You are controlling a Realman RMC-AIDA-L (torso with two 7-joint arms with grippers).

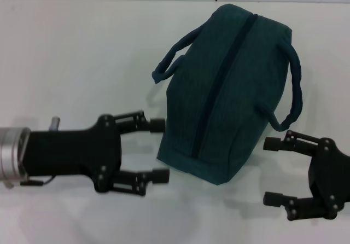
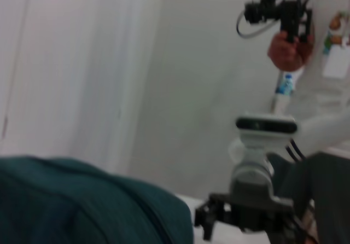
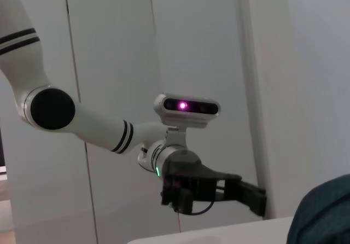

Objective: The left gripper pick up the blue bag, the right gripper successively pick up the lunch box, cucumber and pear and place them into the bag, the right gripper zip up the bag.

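While the blue bag (image 1: pixel 225 91) stands upright on the white table (image 1: pixel 71 52) with its zipper closed, I judge the task to be at its end or at a reset: the lunch box, cucumber and pear are not visible anywhere, and I cannot tell whether they are inside the bag.

My left gripper (image 1: pixel 159 150) sits just beside the bag's near end, on its left, with its 2 fingers spread and nothing between them. The upper fingertip is almost touching the fabric; the lower one is near the bottom corner. My right gripper (image 1: pixel 272 171) rests near the bag's near right corner, just below the loop of the right handle (image 1: pixel 296 85), also spread and empty. The left handle (image 1: pixel 176 55) arches off the same side of the bag as my left gripper.

Procedure for the step in hand, as I judge it:
1. Keep both grippers spread and withdraw each one straight away from the bag.
2. Avoid sweeping the right fingers upward, since they could snag the right handle.
3. Avoid pushing the left fingertip forward, since the soft bag would likely slide or roll.
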